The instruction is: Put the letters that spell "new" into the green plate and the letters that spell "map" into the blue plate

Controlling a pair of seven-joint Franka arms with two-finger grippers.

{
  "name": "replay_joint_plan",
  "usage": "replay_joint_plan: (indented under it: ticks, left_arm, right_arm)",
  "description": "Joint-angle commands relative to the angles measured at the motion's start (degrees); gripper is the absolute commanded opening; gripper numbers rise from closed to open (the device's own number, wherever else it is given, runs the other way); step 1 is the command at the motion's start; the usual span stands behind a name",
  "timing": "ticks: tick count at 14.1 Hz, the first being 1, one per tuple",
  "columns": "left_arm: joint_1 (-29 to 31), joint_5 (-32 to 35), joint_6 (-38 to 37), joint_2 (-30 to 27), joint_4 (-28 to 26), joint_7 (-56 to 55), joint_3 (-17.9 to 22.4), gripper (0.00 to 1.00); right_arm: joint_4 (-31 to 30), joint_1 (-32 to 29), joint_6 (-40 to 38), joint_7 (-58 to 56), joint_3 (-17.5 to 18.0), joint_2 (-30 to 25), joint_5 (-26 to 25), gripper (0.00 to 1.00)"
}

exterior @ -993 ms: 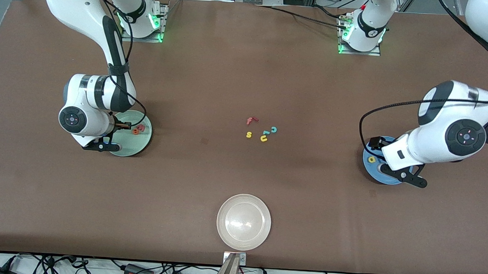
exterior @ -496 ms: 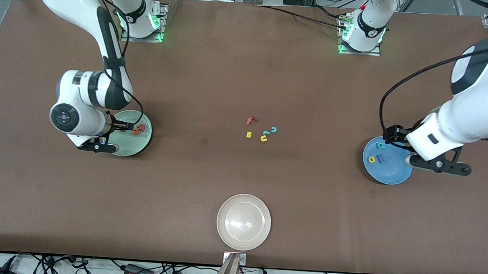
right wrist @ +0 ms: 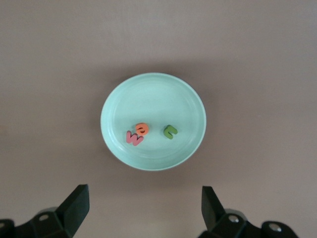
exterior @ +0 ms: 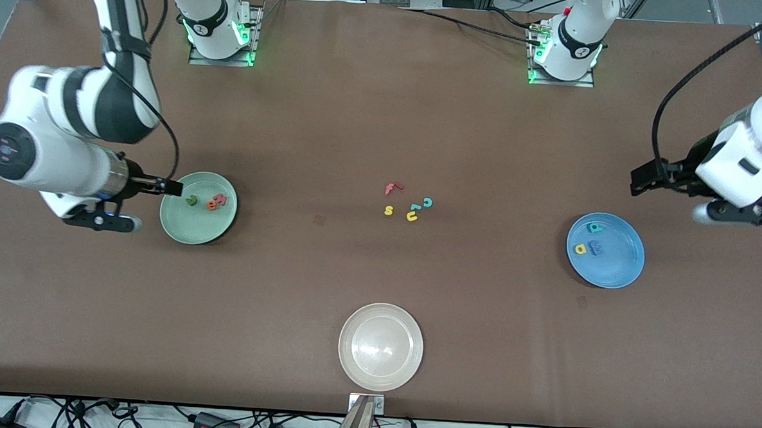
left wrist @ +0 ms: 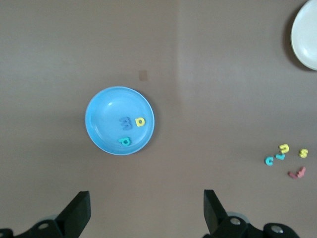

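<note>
Mint-green plate (exterior: 198, 208) is sitting toward my right arm's end of the table, holding all three "new" letters: green n (exterior: 191, 200), then orange e (exterior: 211, 205) touching the pinkish-red w (exterior: 220, 199). In the right wrist view the n (right wrist: 170, 132) is lying apart from the e (right wrist: 142, 129) and w (right wrist: 133, 138) pair, and the three are lining up in a rough row across the plate's middle. My right gripper (exterior: 163, 186) is hanging over the plate's rim on the side toward my right arm's end, fingers spread wide and holding nothing; in the front view the fingertips are reading as one dark block, and the wrist view cuts the fingers (right wrist: 74, 204) off at the frame edge.

Mid-table, a loose cluster is lying: red f (exterior: 392, 188), yellow s (exterior: 389, 210), yellow u (exterior: 412, 216), teal c (exterior: 427, 202), plus a small teal piece too tiny to read. Cream-white plate (exterior: 381, 346) is sitting nearest the front camera.

Blue plate (exterior: 605, 250) is sitting toward my left arm's end, with teal p (exterior: 594, 228), yellow a (exterior: 581, 249) and blue m (exterior: 595, 247) bunched on one side of it; the m is barely showing against the blue. The a and m are lying side by side, the p apart. My left gripper (exterior: 646, 179) is hanging over bare table by the plate, fingers (left wrist: 78, 210) spread apart and empty, the arm partly cut off by the frame.
</note>
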Motion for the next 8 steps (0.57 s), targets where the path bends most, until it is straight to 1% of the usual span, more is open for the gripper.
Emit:
replay_joint_plan:
  ticks: [1, 2, 3, 4, 5, 6, 7, 8]
  left_arm:
    - [-5.60, -1.57, 9.19, -10.01, -13.77, 1.22, 7.36, 1.00]
    - [-5.96, -1.57, 10.86, -10.72, -15.11, 1.05, 7.45, 1.00]
    - [-6.57, -1.83, 12.19, -10.99, -15.90, 0.96, 8.41, 1.00]
    - [-7.80, -3.31, 12.02, -11.08, -15.83, 1.14, 9.73, 1.00]
    - [-8.33, -3.58, 11.24, -11.00, -15.74, 1.40, 9.74, 1.00]
    - [-8.16, -3.59, 9.84, -10.65, -15.30, 3.05, 9.74, 1.00]
    - [-7.81, -4.11, 8.96, -10.12, -14.69, 4.55, 9.74, 1.00]
    - [-7.81, -4.11, 8.08, -9.77, -14.07, 4.91, 9.65, 1.00]
  right_arm:
    - [7.28, -2.79, -4.44, 0.19, 0.35, -0.32, 0.29, 1.00]
    - [7.55, -6.29, -4.01, 0.20, 2.36, -2.24, 0.56, 1.00]
    - [7.55, -10.94, -3.40, -0.07, 6.91, -4.35, 0.39, 1.00]
    - [7.55, -16.73, -3.22, -0.07, 12.17, -6.29, -0.23, 1.00]
    - [7.55, -20.44, -3.30, -0.16, 16.23, -7.78, -2.15, 1.00]
    - [7.55, -22.04, -3.13, -0.24, 18.36, -8.76, -5.73, 1.00]
    - [7.55, -23.02, -3.04, -0.59, 18.90, -9.98, -7.33, 1.00]
    - [7.55, -24.33, -2.95, -0.60, 18.99, -10.52, -7.35, 1.00]
